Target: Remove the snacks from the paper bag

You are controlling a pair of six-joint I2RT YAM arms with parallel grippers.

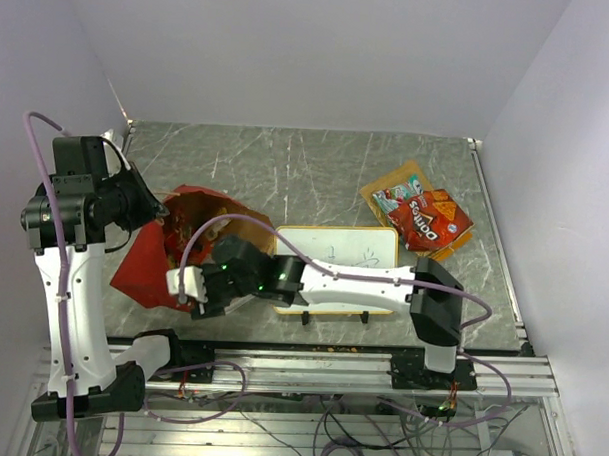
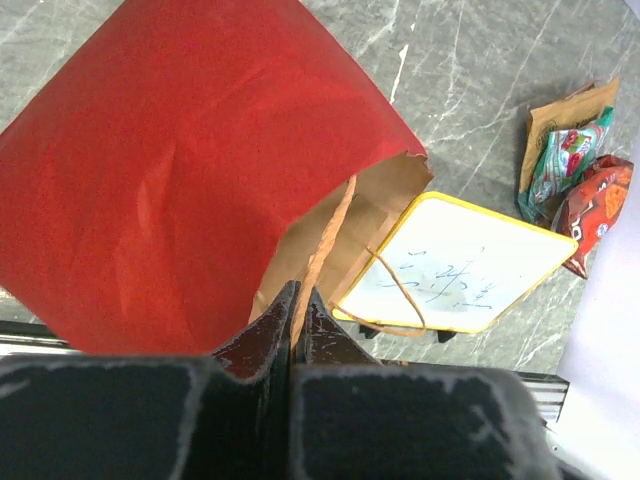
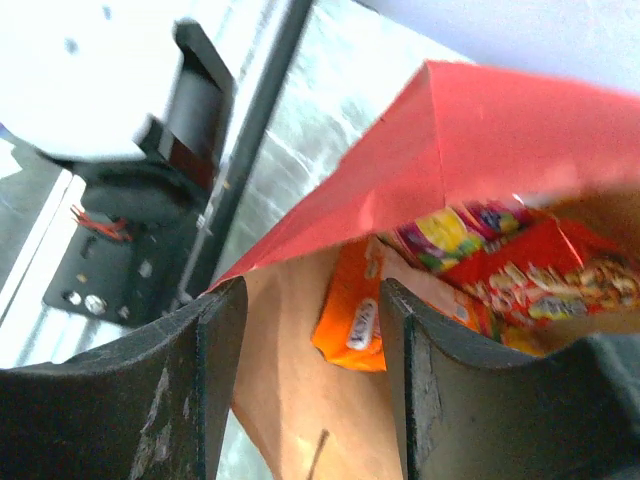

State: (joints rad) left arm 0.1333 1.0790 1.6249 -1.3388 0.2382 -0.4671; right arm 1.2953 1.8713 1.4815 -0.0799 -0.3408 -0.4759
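Observation:
The paper bag [image 1: 143, 267] lies at the left, red outside and brown inside, with its mouth [image 1: 200, 224] held up. My left gripper [image 1: 163, 215] is shut on the bag's twisted paper handle; in the left wrist view the jaws [image 2: 298, 300] pinch the paper cord. My right gripper [image 1: 190, 289] is open at the bag's mouth. In the right wrist view its gripper [image 3: 310, 290] frames an orange packet [image 3: 355, 320] and a red-and-yellow packet [image 3: 500, 260] inside the bag [image 3: 470, 130]. A large orange bag [image 1: 394, 183], a teal packet [image 1: 396, 199] and a red packet [image 1: 435, 221] lie on the table at the right.
A yellow-framed whiteboard [image 1: 334, 251] with writing lies mid-table under my right arm, beside the bag's mouth; it also shows in the left wrist view [image 2: 450, 265]. One bag handle lies across it. The table's near rail [image 1: 310, 358] runs below.

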